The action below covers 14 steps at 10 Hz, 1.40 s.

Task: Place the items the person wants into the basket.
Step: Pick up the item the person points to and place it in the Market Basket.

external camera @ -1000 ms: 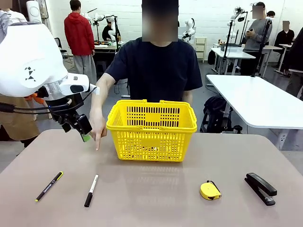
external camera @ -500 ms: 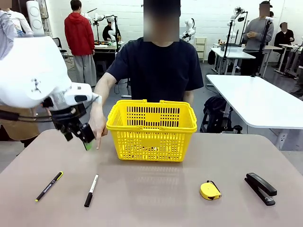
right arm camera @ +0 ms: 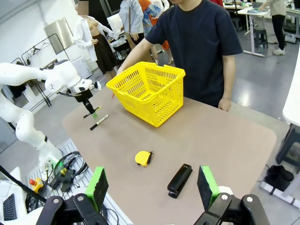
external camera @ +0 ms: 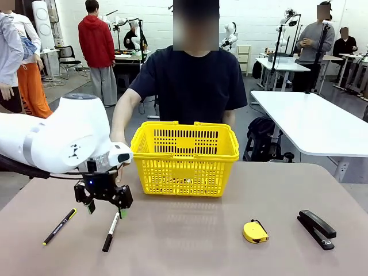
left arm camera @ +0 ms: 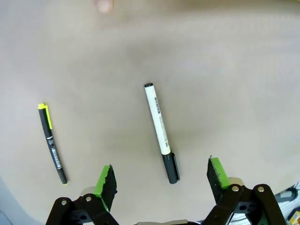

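The marker [external camera: 111,232], white barrel and black cap, lies on the table in front of the yellow basket's [external camera: 184,158] left side. My left gripper [external camera: 106,209] hangs open just above its far end. In the left wrist view the marker [left arm camera: 161,131] lies between the green pads [left arm camera: 105,180], cap toward the camera. The yellow tape measure [external camera: 255,232] rests at the front right. My right gripper [right arm camera: 152,186] is open and empty, high above the table's edge. The person [external camera: 192,80] stands behind the basket, one arm reaching down behind my left arm. The box cutter is out of view.
A thin black pen with a yellow tip [external camera: 59,226] lies left of the marker. A black stapler [external camera: 316,228] sits at the far right. A fingertip [left arm camera: 104,4] of the person shows at the top edge of the left wrist view.
My left arm has dropped from beside the person's pointing hand to just above the marker. The pointing hand is now hidden behind the arm.
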### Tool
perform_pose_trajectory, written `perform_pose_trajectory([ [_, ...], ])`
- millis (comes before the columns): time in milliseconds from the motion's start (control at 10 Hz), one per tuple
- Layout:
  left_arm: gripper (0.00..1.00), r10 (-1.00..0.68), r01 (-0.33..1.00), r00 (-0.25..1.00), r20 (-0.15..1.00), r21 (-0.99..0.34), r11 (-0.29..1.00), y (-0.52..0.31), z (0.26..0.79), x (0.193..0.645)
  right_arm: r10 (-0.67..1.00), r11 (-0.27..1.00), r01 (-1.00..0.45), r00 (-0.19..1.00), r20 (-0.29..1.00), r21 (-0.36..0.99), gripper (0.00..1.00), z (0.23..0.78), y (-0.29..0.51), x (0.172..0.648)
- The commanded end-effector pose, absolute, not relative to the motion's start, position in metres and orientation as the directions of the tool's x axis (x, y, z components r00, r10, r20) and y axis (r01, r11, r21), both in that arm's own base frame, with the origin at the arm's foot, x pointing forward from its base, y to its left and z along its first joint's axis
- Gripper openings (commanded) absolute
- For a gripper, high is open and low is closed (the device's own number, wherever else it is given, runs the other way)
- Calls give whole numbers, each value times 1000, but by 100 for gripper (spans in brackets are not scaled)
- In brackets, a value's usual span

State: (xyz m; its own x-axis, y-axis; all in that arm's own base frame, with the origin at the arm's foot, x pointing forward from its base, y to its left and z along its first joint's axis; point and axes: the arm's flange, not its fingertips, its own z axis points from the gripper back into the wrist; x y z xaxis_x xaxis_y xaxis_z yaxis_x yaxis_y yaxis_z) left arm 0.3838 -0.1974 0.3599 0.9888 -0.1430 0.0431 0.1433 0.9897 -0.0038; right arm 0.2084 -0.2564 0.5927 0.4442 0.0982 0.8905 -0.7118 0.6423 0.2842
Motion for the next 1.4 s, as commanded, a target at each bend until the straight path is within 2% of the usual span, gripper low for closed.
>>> perform_pose_trajectory([
  [0,100,-96,91,993,69,63,994,-205,340,384,89,634,-723,420,903,273,100,593,-258,209],
  [200,100,-106,97,990,93,101,990,-203,331,389,89,634,-723,420,903,273,100,593,-258,209],
  [900,100,-144,141,988,51,63,988,-205,304,403,89,634,-723,420,903,273,100,593,-258,209],
  [1000,88,-178,174,981,77,54,983,-204,303,400,89,634,-723,420,903,273,100,593,-258,209],
  [1100,47,-186,182,980,71,57,982,-204,303,399,89,634,-723,420,903,273,100,593,-258,209],
  [1200,34,-191,188,979,68,54,981,-203,304,400,89,634,-723,420,903,273,100,593,-258,209],
  [1300,0,-191,188,979,68,49,981,-203,306,400,89,634,-723,420,903,273,100,593,-258,209],
])
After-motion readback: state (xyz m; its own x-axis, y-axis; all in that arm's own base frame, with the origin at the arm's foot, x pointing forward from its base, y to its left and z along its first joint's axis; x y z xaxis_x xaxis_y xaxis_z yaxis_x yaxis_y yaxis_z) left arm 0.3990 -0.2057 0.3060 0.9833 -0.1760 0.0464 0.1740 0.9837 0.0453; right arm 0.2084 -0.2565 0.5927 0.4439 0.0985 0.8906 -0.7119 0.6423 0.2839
